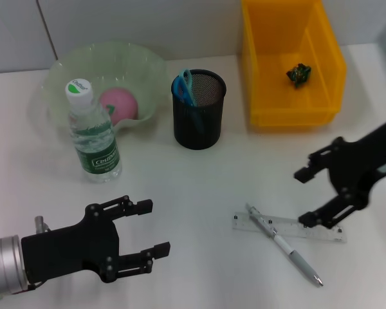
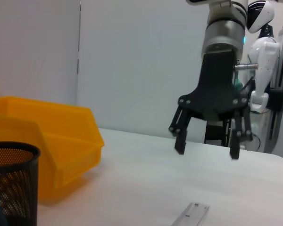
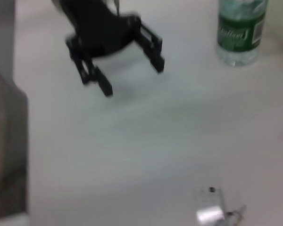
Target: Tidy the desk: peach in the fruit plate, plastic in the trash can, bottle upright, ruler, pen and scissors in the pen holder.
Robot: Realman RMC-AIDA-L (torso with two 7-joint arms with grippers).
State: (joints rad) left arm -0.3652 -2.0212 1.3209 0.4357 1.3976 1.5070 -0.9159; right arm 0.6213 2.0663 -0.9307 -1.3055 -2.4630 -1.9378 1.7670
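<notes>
A pink peach lies in the pale green fruit plate at the back left. The bottle stands upright in front of it. Blue scissors stick out of the black mesh pen holder. A green scrap of plastic lies in the yellow trash can. On the table, a clear ruler lies flat with a silver pen across it. My right gripper is open well above the table near the ruler's right end. My left gripper hangs open at the front left, holding nothing.
The left wrist view shows the trash can, the pen holder, the ruler's end and the right gripper over the table. In the right wrist view are the left gripper, the bottle and the ruler's end.
</notes>
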